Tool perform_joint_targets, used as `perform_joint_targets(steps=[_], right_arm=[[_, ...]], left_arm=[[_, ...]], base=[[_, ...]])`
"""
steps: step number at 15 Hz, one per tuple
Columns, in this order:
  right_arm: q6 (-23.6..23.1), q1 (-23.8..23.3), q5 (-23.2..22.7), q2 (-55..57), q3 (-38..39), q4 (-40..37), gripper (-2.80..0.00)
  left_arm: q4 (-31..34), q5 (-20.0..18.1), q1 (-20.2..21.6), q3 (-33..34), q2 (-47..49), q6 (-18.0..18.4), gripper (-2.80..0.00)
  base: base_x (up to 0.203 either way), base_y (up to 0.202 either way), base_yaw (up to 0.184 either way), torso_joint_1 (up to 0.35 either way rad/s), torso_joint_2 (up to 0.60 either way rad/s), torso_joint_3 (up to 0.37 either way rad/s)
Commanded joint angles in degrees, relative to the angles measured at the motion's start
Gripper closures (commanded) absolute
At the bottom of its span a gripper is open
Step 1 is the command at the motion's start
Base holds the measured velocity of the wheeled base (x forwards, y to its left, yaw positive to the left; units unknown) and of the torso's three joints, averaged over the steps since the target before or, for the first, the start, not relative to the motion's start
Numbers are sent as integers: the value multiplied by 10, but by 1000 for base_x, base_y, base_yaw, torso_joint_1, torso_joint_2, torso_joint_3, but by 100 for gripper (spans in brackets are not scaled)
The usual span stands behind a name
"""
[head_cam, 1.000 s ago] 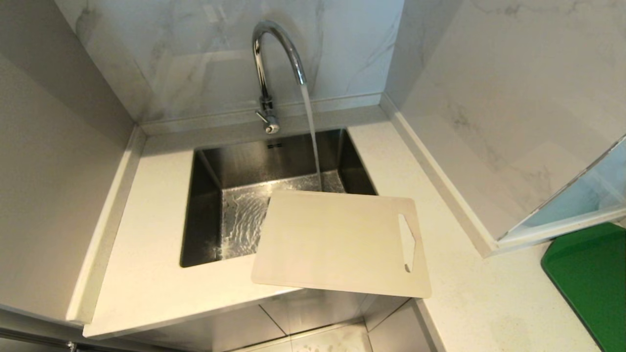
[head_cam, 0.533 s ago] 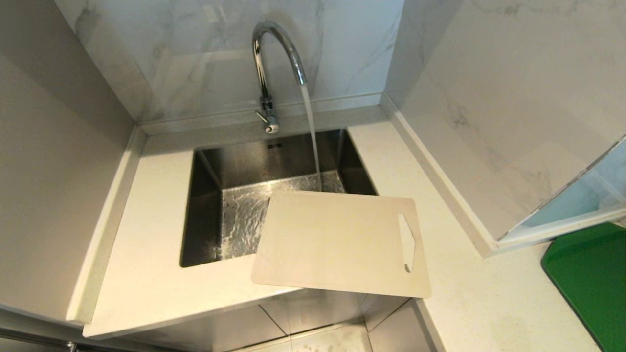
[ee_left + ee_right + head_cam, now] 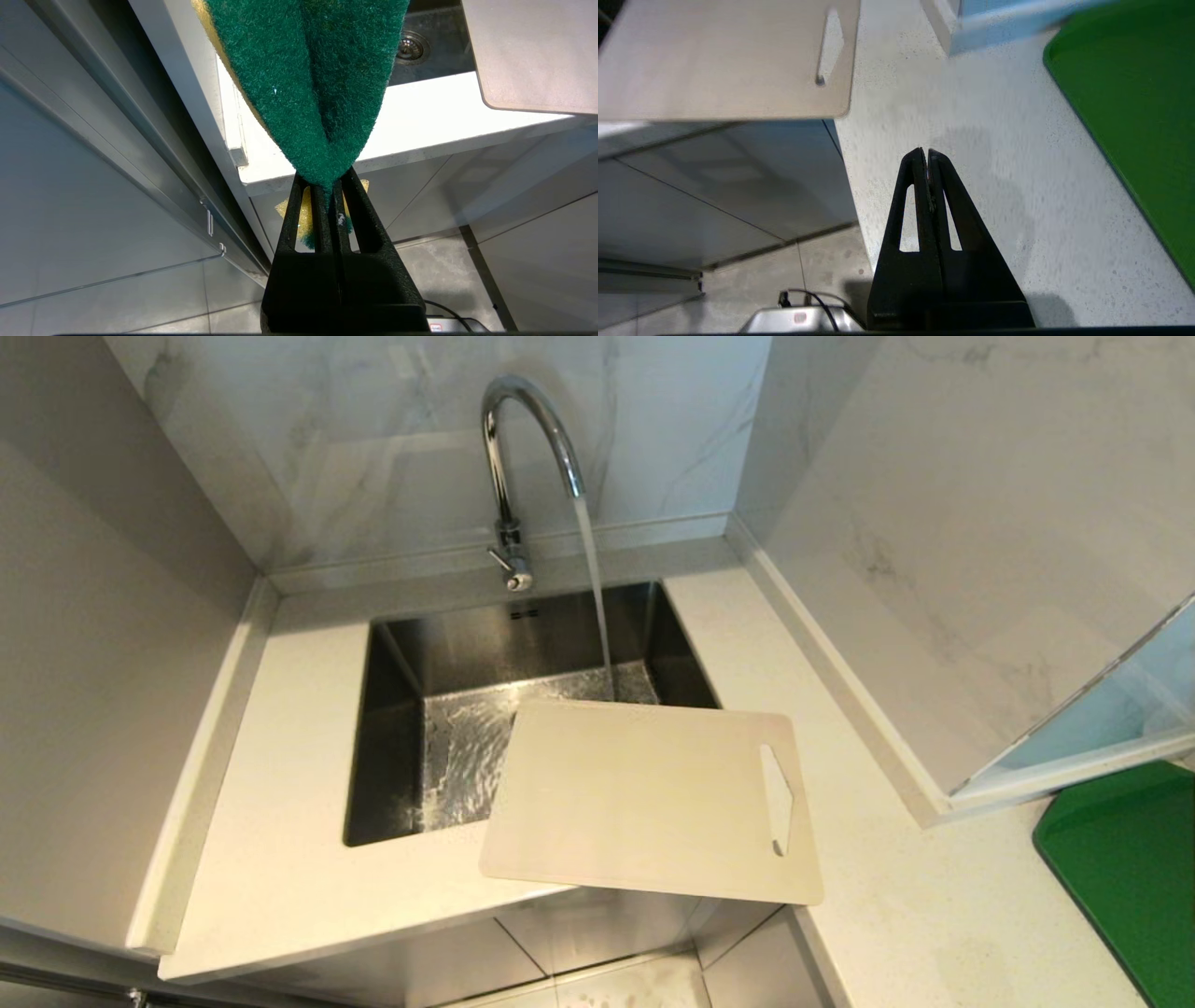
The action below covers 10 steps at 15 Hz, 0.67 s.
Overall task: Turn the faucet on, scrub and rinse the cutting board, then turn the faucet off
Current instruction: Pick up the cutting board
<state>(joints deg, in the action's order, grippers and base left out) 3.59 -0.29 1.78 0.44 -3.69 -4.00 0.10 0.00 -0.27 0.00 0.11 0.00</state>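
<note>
The chrome faucet (image 3: 509,457) stands behind the steel sink (image 3: 392,747), and a stream of water runs from its spout into the basin. The cream cutting board (image 3: 644,803) lies flat across the sink's front right corner, handle slot to the right, overhanging the counter's front edge. Neither arm shows in the head view. My left gripper (image 3: 327,184) is shut on a folded green-and-yellow sponge (image 3: 308,84), well above the counter's front edge. My right gripper (image 3: 927,151) is shut on nothing, over the counter's right part, short of the cutting board (image 3: 724,56).
White counter (image 3: 280,859) surrounds the sink, with marble walls behind and at the right. A green tray (image 3: 1130,859) lies at the far right beside a pale blue-edged panel (image 3: 1102,728). Tiled floor shows below the counter front.
Water keeps running and rippling in the basin; the board and faucet have not moved.
</note>
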Motion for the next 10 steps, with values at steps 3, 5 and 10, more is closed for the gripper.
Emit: perform_joint_targets(steps=[3, 5, 10], right_arm=[[69, 0, -9, 196, -178, -57, 0], [108, 0, -25, 327, -240, -81, 0], [198, 1, -110, 567, -305, -101, 0]], left_arm=[[0, 0, 0, 1, 1, 0, 0], [0, 0, 0, 0, 1, 0, 0], [0, 0, 0, 0, 1, 0, 0]], base=[[0, 0, 0, 0, 0, 0], [0, 0, 0, 0, 0, 0], [0, 0, 0, 0, 0, 0]])
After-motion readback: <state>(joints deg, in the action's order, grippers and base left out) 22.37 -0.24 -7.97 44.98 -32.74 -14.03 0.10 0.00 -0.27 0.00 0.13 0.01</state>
